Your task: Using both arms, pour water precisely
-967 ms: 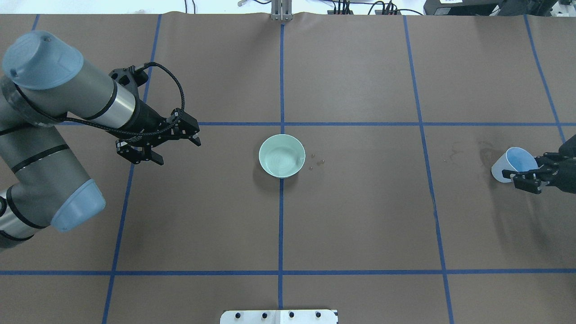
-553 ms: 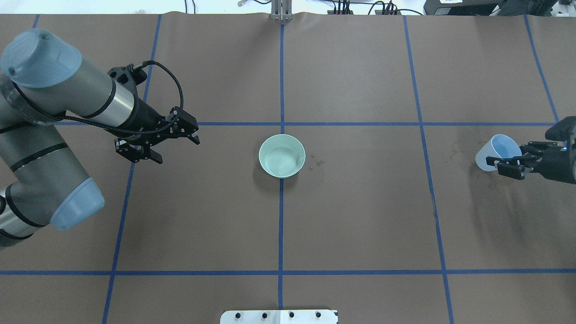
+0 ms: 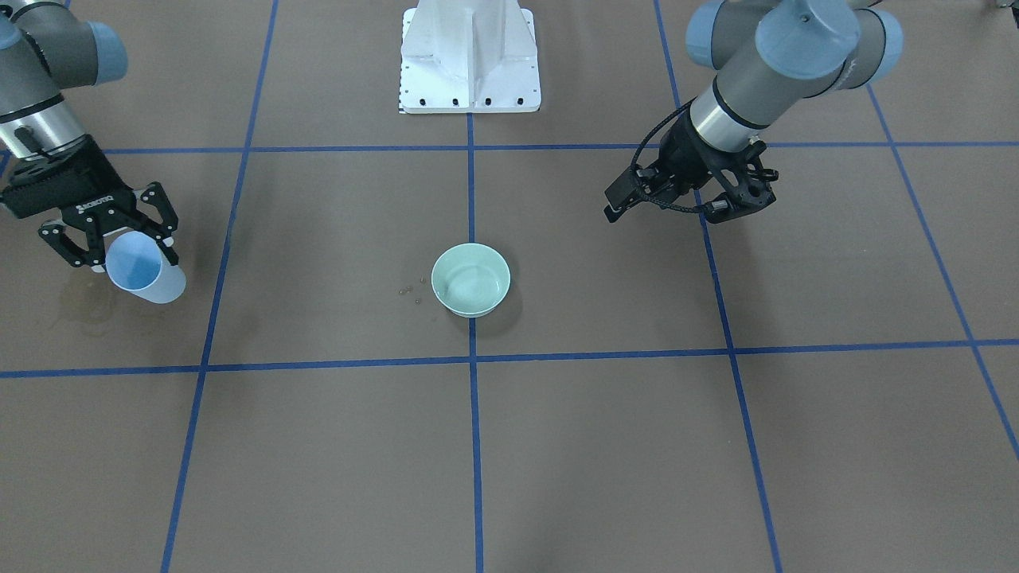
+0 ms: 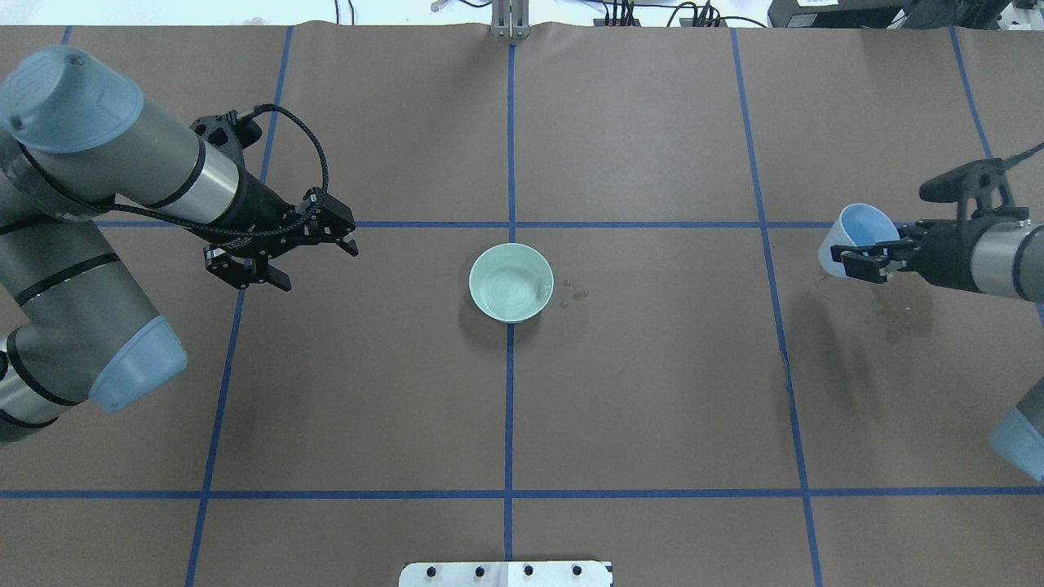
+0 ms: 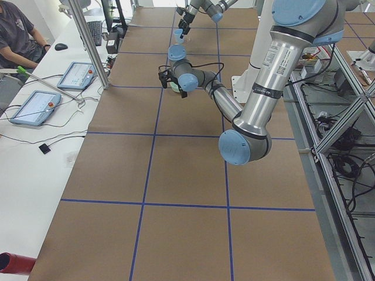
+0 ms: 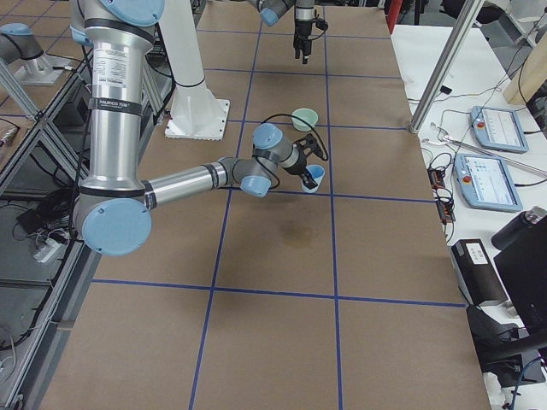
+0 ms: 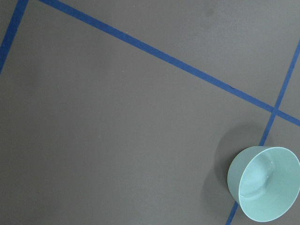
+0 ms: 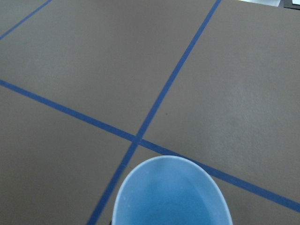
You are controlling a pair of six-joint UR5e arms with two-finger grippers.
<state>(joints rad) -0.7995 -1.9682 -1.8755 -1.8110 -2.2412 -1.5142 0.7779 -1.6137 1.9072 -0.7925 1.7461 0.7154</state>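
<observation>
My right gripper (image 4: 869,251) is shut on a light blue cup (image 4: 852,234), held tilted above the table at the right side, mouth facing up and right. The same cup (image 3: 145,273) hangs in the right gripper (image 3: 109,240) in the front-facing view, and its rim fills the bottom of the right wrist view (image 8: 171,194); I cannot make out water inside it. A mint-green bowl (image 4: 511,283) stands at the table's centre with faint ripples of water (image 4: 510,289) in it. My left gripper (image 4: 316,266) hovers open and empty left of the bowl (image 7: 265,190).
Small water drops (image 4: 575,294) lie on the brown paper just right of the bowl. A wet stain (image 4: 897,314) marks the paper below the cup. Blue tape lines (image 4: 510,408) grid the table. The white pedestal (image 3: 470,56) stands at the robot's edge.
The right arm has carried the cup up and toward the table's centre and far side, off the wet stain. The left arm has barely shifted and stays open.
</observation>
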